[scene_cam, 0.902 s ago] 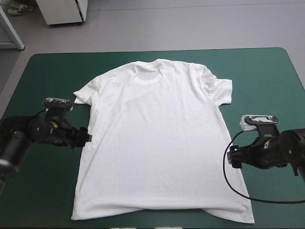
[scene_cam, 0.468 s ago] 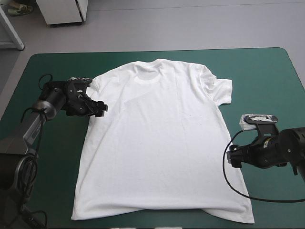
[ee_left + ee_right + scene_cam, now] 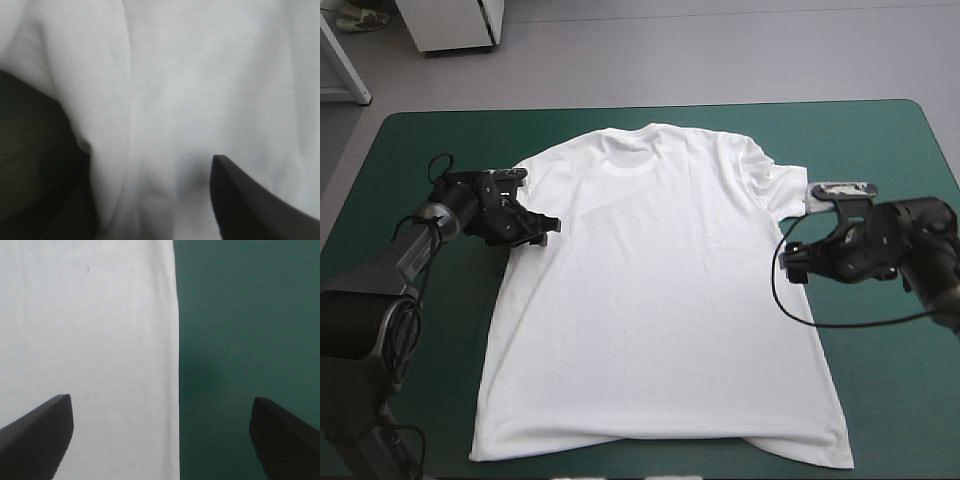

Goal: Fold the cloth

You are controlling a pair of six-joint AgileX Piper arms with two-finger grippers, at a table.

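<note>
The white T-shirt (image 3: 650, 290) lies spread flat on the table, collar toward the far edge and hem near the front edge. My left gripper (image 3: 546, 228) rests on the shirt's left side by the sleeve and armpit. In the left wrist view white fabric (image 3: 200, 75) fills the scene, and the left gripper (image 3: 150, 162) stands open with one black finger (image 3: 250, 205) plainly showing. My right gripper (image 3: 790, 264) is at the shirt's right side edge, just below the right sleeve. The right gripper (image 3: 161, 399) is open, and the shirt's straight edge (image 3: 177, 340) runs between its fingers.
The teal-green cover (image 3: 880, 150) shows on all sides of the T-shirt, widest toward the far left and far right corners. The hem's right corner (image 3: 835, 455) lies close to the table's front edge.
My left gripper has moved from the shirt's left side edge toward the far edge and onto the sleeve area. My right gripper has moved farther and inward to the shirt's right edge.
</note>
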